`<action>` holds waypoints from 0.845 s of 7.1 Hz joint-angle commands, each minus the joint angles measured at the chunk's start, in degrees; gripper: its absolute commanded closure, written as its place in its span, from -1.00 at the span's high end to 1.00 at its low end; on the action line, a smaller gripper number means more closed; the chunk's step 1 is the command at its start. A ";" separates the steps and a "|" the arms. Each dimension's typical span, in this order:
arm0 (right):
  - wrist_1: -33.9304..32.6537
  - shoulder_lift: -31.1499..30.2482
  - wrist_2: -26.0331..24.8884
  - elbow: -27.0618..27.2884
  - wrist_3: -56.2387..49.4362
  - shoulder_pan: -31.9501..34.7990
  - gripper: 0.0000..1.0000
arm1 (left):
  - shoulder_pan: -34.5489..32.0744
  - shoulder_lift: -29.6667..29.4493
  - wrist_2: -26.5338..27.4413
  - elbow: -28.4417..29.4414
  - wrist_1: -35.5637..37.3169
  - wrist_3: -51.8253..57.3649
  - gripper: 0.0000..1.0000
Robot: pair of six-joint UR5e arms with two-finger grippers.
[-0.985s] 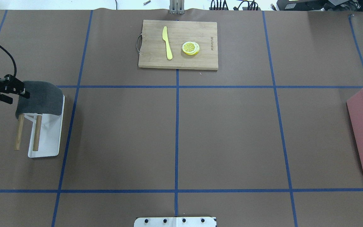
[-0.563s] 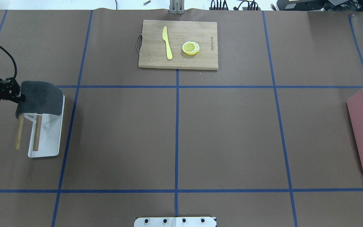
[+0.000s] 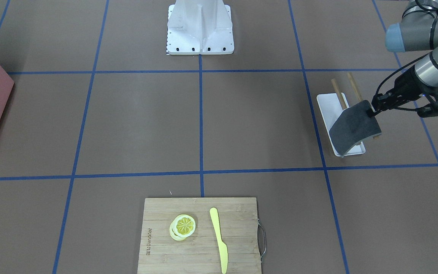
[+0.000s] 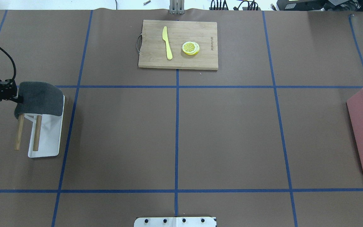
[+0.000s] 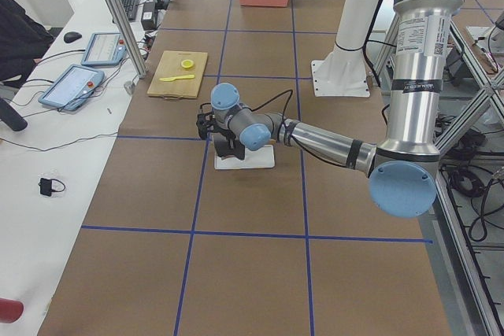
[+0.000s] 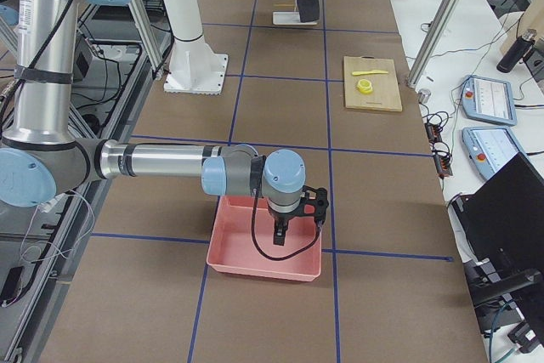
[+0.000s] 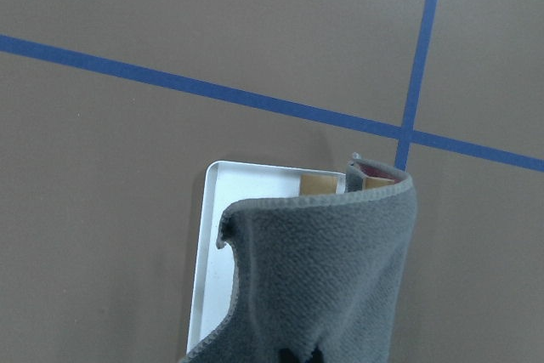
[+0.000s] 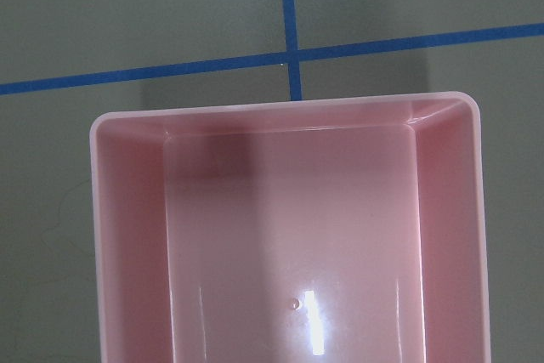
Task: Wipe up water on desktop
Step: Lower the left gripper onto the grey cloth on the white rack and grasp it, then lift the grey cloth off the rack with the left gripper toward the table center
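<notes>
Front-facing camera first: the left gripper (image 3: 373, 109) has its jaws clamped on the top corner of the grey cloth (image 3: 354, 127). The cloth arches over the wooden dowels (image 3: 338, 93) of a little rack on a white base (image 3: 327, 104). The job right now looks like getting that cloth off the rack, and the safe way is to raise it clear of the dowels before swinging sideways. Only a corner is pinched, and a snag could tug the light rack along or pull the cloth out of the grip. The desktop (image 3: 257, 121) spreads out below and to the side of the jaws, not touching them, and I can't pick out any wet patch on it. Overhead now: the same pinch shows at the cloth's outer edge. The rest of the cloth hangs over the rack towards the table's middle, and brown surface lies all around. The left-end camera has the near arm reaching low over the rack, with the cloth a dark shape just under the wrist. From the right end, the right gripper (image 6: 280, 231) hangs over the pink bin (image 6: 223, 263), well away from the cloth, and its jaws are wide apart. The left wrist camera shows cloth filling the lower frame right up to the fingers, with the base and tape lines beyond. The right wrist camera shows just the bin's inside, with desktop past its rim.
</notes>
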 commanded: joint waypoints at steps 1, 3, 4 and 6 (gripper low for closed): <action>0.09 -0.02 -0.17 0.16 0.00 0.09 1.00 | -0.73 0.32 -0.50 -2.72 0.50 -0.17 -1.00; 0.09 0.41 0.17 1.12 0.09 0.00 1.00 | -7.11 -0.20 -7.57 -3.53 0.77 -0.43 -1.00; 0.17 0.41 -0.09 1.47 0.17 0.00 1.00 | -9.24 -0.20 -9.62 -4.57 0.77 -0.78 -1.00; 0.18 1.46 -0.79 2.26 0.61 -2.36 1.00 | -9.26 -3.08 -9.47 -4.94 0.86 -7.25 -1.00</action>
